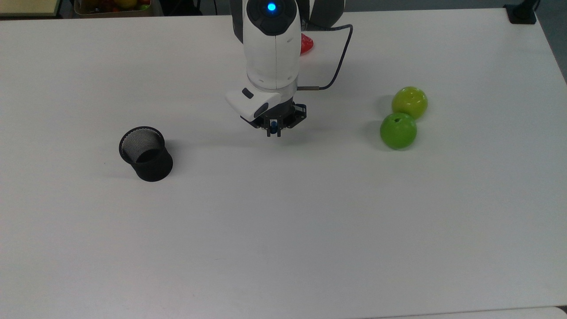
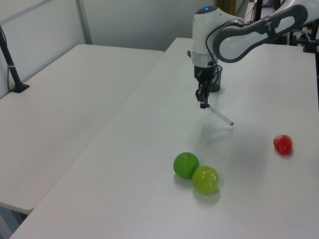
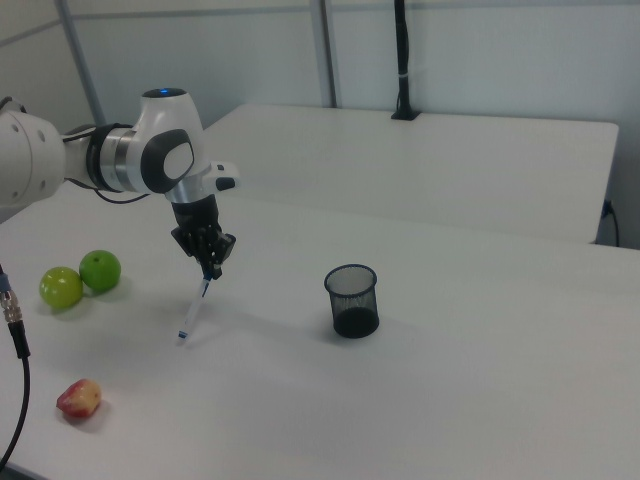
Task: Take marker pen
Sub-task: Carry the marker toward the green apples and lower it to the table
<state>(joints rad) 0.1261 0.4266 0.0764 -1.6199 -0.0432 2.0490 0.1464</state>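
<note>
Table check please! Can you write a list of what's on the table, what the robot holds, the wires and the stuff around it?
Surface: white table, bare in the near half of the top view.
Job's things: marker pen hangs slanted from the tool, lower end close above the table.
Clutter: black mesh cup, upright; two green apples touching; red fruit lying apart.
Grippers: tool shut on the marker pen's upper end, pointing down.
Cables: black cable loops from the arm's wrist.
Surroundings: second white table alongside; black post standing on it; bin of fruit beyond the far edge.
</note>
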